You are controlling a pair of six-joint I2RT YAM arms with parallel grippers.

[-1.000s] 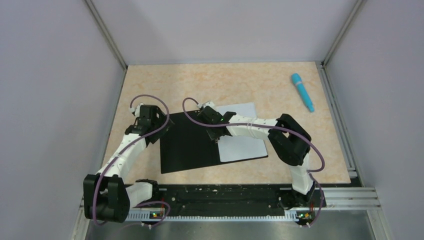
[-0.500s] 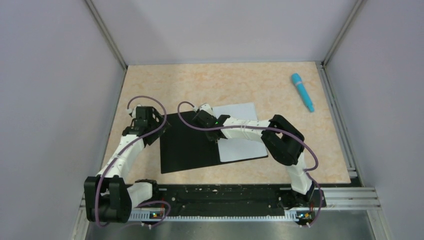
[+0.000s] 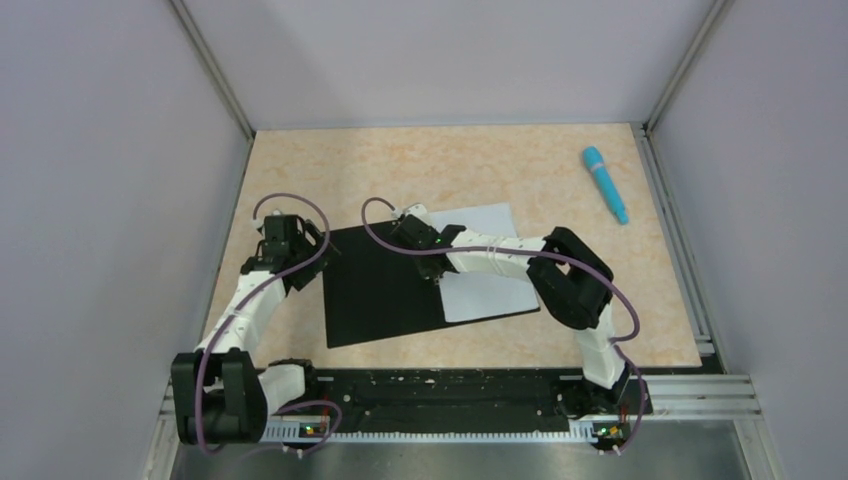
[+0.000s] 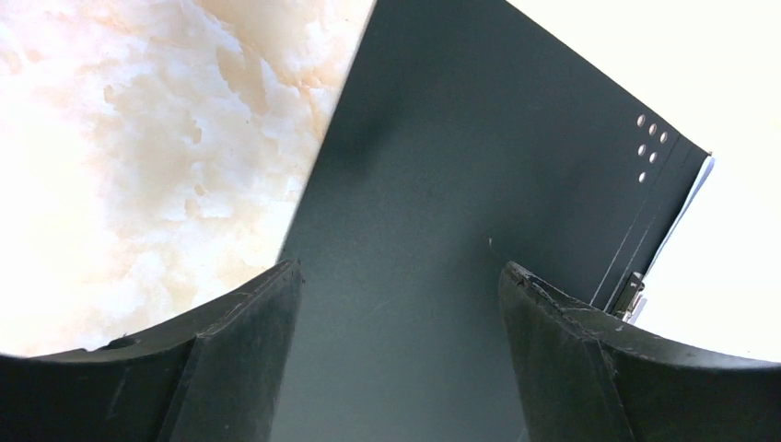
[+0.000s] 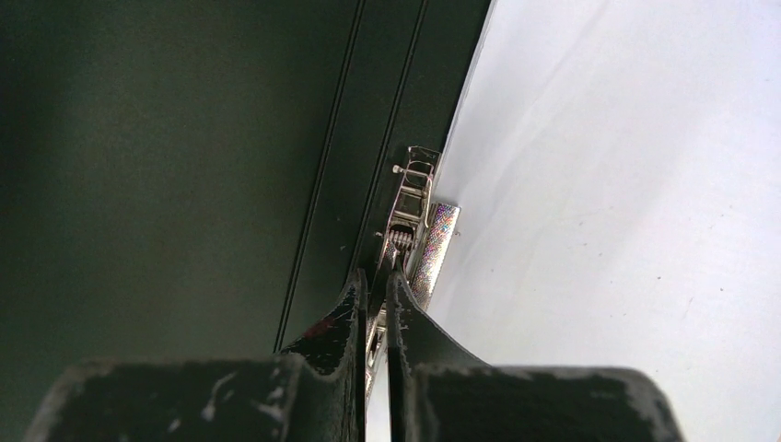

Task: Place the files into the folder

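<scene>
The folder (image 3: 380, 290) lies open on the table, black inside up. The white files (image 3: 487, 296) lie on its right half. My right gripper (image 3: 436, 274) is shut on the metal clip (image 5: 410, 207) at the spine, where the black cover (image 5: 184, 166) meets the files (image 5: 626, 184). My left gripper (image 3: 308, 254) is open and empty over the folder's left edge. In the left wrist view it (image 4: 398, 267) hovers above the black inside (image 4: 479, 184), with the clip (image 4: 631, 296) and the files (image 4: 728, 230) at the right.
A blue microphone (image 3: 606, 184) lies at the back right of the marbled table (image 3: 480, 160). Grey walls enclose the left, back and right. A metal rail (image 3: 690, 395) runs along the near edge.
My left gripper has drawn slightly left, towards the folder's edge. My right gripper stays shut on the clip, and the folder has shifted a little to the right.
</scene>
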